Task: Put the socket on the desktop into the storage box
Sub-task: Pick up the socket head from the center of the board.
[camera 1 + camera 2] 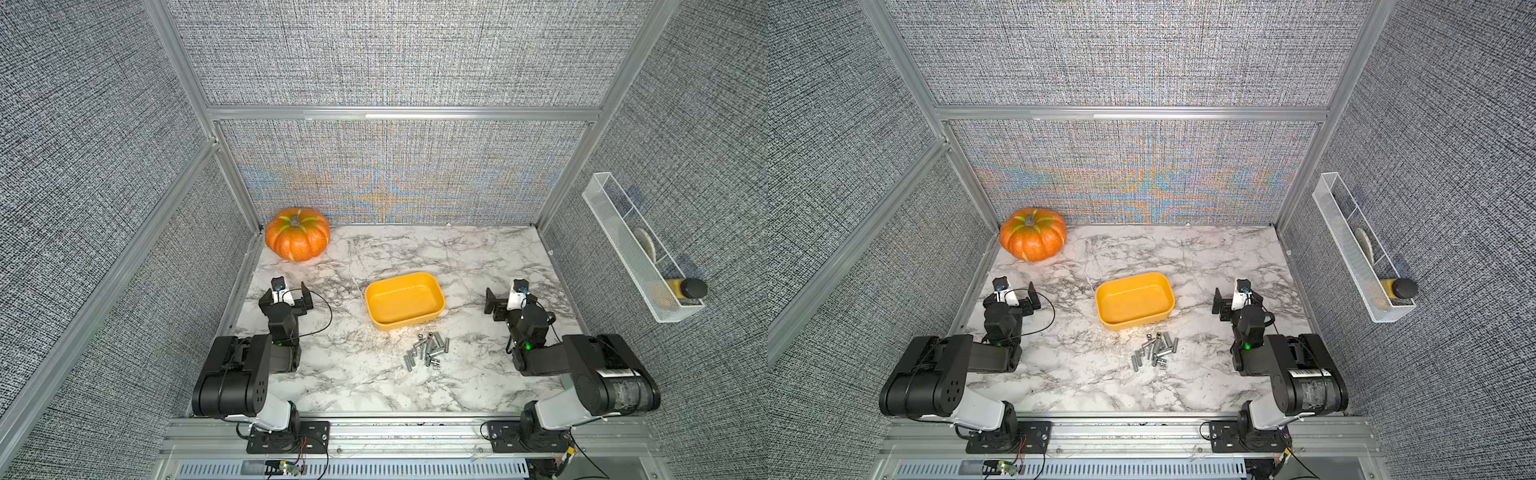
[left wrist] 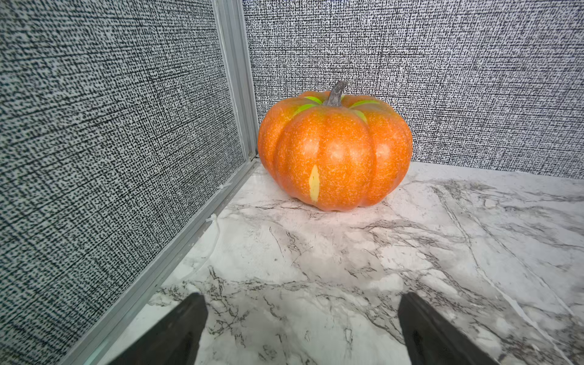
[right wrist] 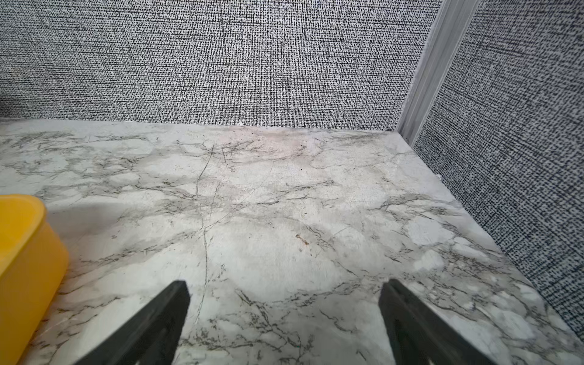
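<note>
Desktop: the white marble-patterned desktop [image 1: 457,257] with grey veins forms the floor of a cell walled by speckled grey fabric panels [image 1: 395,54] in aluminium framing [image 1: 403,113].
Sockets: a loose heap of small silver metal sockets [image 1: 428,351] lies on the desktop, just beside the near long side of the storage box but apart from it. The heap is between the two arms, somewhat closer to the right one. Most of the sockets lie on their sides in both top views, and their count cannot be told.
Storage box: the yellow-orange storage box [image 1: 403,301] sits near the middle of the desktop, turned slightly askew, and its inside is bare in both top views. One rounded corner of it shows at the edge of the right wrist view.
Left gripper: the left gripper [image 2: 302,297] has its jaws spread wide with only marble between them. It is low over the left side of the desktop, well apart from the sockets, and faces the pumpkin.
Right gripper: the right gripper [image 3: 286,282] is likewise spread wide and grasps nothing. It is over the right side of the desktop and faces the back wall.
Pumpkin: an orange pumpkin [image 1: 297,237] with a grey stem and green streaks stands upright in the far left corner, close to both walls.
Basket: a long white wire-mesh basket [image 1: 619,253] hangs on the right wall, off the desktop. A yellow bottle [image 1: 675,289] with a black cap lies at its near end, and a pale round thing farther along cannot be made out.
</note>
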`<state>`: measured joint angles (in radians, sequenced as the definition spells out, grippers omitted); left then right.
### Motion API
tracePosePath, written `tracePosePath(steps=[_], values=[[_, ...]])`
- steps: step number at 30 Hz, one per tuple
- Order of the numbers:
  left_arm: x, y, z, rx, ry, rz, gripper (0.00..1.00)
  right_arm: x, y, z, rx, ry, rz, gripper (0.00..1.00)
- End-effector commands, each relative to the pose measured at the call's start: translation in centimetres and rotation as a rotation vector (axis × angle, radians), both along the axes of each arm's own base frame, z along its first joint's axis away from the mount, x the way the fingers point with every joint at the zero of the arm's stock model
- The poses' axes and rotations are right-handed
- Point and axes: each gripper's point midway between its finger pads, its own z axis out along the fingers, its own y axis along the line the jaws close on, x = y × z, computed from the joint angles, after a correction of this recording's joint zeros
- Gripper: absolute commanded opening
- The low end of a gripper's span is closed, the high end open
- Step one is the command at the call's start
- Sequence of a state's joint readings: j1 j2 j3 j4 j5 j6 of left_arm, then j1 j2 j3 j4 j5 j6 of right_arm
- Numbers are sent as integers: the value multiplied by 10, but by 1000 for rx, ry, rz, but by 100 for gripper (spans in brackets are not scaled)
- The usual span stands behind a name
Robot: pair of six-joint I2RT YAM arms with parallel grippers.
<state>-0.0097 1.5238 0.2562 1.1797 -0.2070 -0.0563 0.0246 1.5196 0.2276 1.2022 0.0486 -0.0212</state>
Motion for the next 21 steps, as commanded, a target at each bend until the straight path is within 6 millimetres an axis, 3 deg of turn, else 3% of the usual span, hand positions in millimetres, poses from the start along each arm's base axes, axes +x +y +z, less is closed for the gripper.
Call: tracePosePath(steps=[1,21], values=[[1,0,8,2,-33,-2,99,1,-2,9,-3,-37,-14,99],[3,-1,8,4,-29,-6,100,1,-2,8,2,-32,-6,99]])
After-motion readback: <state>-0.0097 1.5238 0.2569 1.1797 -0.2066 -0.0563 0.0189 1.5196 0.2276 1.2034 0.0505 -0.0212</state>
